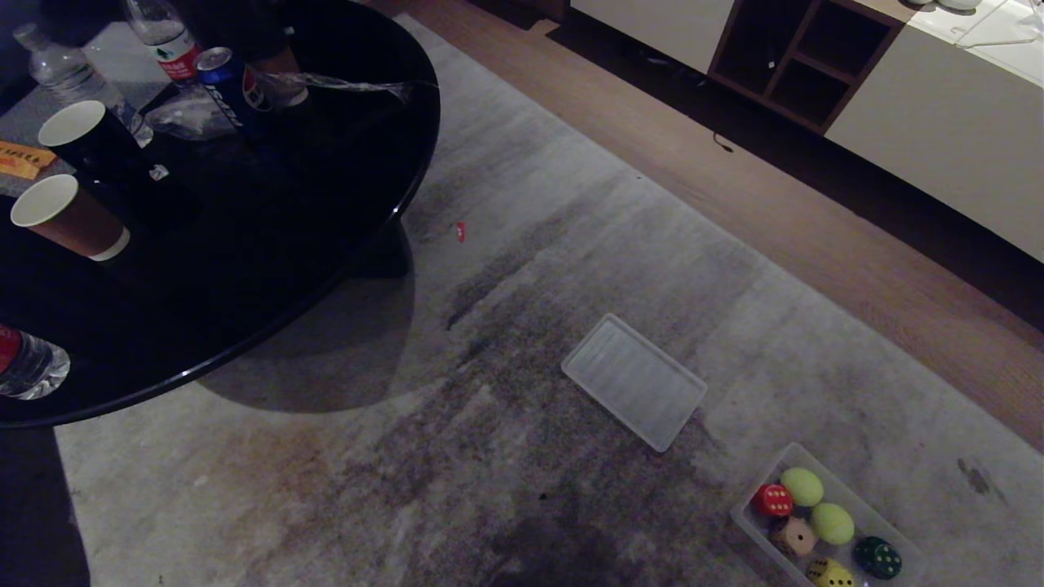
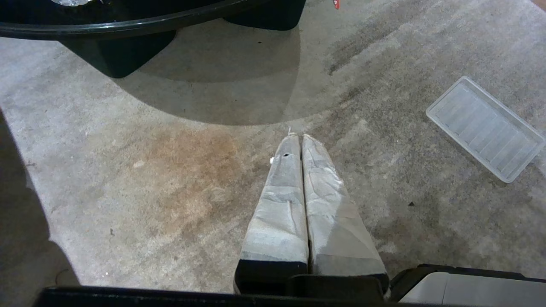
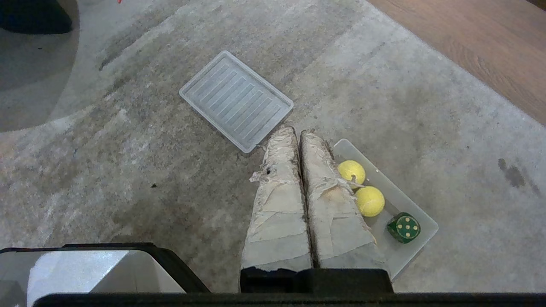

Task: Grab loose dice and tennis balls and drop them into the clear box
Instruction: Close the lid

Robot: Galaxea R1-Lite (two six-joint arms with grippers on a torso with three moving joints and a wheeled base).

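Observation:
The clear box (image 1: 746, 512) rests on the grey rug at the lower right of the head view. In it lie two tennis balls (image 1: 802, 486) (image 1: 832, 523) and the dice: red (image 1: 772, 500), pinkish-beige (image 1: 793, 536), yellow (image 1: 830, 574) and dark green (image 1: 878, 558). The right wrist view shows the box (image 3: 422, 213) with both balls (image 3: 351, 172) (image 3: 370, 201) and the green die (image 3: 403, 227) just beside my right gripper (image 3: 297, 130), which is shut and empty, hanging above the rug. My left gripper (image 2: 297, 136) is shut and empty too, over bare rug.
A flat ribbed translucent panel (image 1: 634, 381) lies on the rug beside the box. A round black table (image 1: 326, 244) with cups, bottles and a can fills the upper left. Wooden floor and a white cabinet (image 1: 938, 122) run along the far right. A small red scrap (image 1: 461, 231) lies near the table.

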